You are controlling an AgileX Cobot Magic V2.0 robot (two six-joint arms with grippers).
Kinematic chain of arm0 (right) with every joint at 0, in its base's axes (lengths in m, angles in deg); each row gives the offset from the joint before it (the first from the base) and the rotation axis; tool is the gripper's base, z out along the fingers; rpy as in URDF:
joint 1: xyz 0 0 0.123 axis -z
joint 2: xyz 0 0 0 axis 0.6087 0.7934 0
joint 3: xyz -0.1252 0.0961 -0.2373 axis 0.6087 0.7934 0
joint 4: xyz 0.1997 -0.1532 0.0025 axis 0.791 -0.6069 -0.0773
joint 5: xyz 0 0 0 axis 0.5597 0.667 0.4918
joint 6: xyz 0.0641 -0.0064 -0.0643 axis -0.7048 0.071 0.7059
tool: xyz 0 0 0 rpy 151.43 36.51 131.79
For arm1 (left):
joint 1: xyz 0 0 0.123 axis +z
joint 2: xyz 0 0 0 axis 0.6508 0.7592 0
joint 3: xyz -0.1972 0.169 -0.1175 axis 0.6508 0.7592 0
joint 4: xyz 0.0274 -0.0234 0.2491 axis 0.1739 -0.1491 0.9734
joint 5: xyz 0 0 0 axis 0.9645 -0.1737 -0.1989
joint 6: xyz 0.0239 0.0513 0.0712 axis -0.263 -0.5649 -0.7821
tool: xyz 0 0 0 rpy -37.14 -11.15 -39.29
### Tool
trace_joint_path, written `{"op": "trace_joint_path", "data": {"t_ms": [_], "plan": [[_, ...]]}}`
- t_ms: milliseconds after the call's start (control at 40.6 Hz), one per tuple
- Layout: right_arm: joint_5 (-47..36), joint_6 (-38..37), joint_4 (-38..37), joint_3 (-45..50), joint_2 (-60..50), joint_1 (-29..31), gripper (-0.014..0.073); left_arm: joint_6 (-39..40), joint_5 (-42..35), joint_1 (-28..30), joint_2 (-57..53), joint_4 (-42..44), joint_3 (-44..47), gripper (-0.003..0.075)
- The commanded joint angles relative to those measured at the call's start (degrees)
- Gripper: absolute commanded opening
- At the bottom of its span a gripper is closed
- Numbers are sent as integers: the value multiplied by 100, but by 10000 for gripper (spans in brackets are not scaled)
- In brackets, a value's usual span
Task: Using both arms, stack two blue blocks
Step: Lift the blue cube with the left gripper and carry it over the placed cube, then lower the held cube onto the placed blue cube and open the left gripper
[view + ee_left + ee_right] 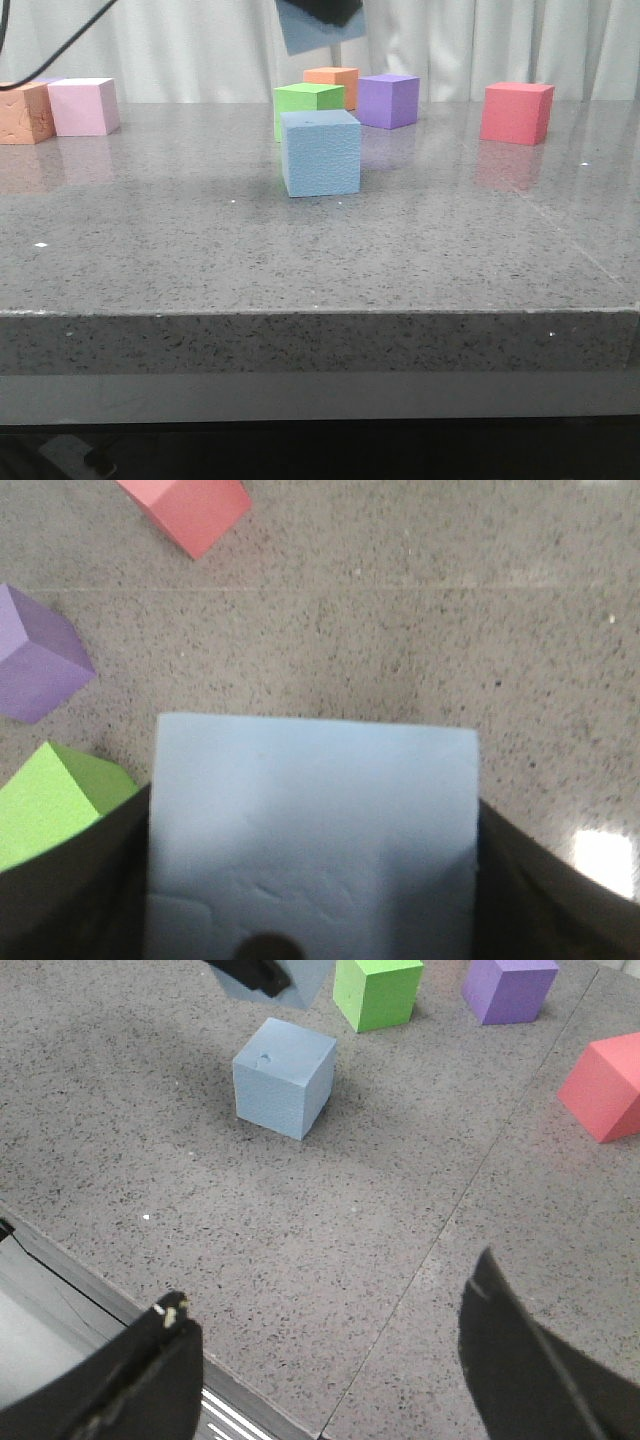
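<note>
One blue block rests on the grey table, in front of the green cube; the right wrist view shows this resting block too. The other blue block hangs in the air above and a little behind it, tilted. My left gripper is shut on it. In the left wrist view this held block fills the space between the dark fingers, with the table far below. My right gripper is open and holds nothing, hovering near the table's front edge, well short of the resting block.
A green cube, an orange cube and a purple cube stand close behind the resting block. A red cube is at the back right. A pink cube and another orange cube are at the back left.
</note>
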Motion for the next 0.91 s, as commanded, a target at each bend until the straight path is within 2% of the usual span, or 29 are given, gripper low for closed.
{"op": "trace_joint_path", "data": {"t_ms": [0, 271, 468, 886], "plan": [[-420, 53, -10, -138, -23, 39, 543, -3, -200, -40, -155, -74, -186, 386], [-420, 53, -10, -138, -23, 39, 543, 11, 106, -49, 82, -86, -186, 386], [-420, 53, -10, -138, -23, 39, 543, 11, 15, -49, 100, -409, -186, 386], [-420, 53, -10, -138, -23, 39, 543, 189, -38, -49, 109, -221, -186, 386]]}}
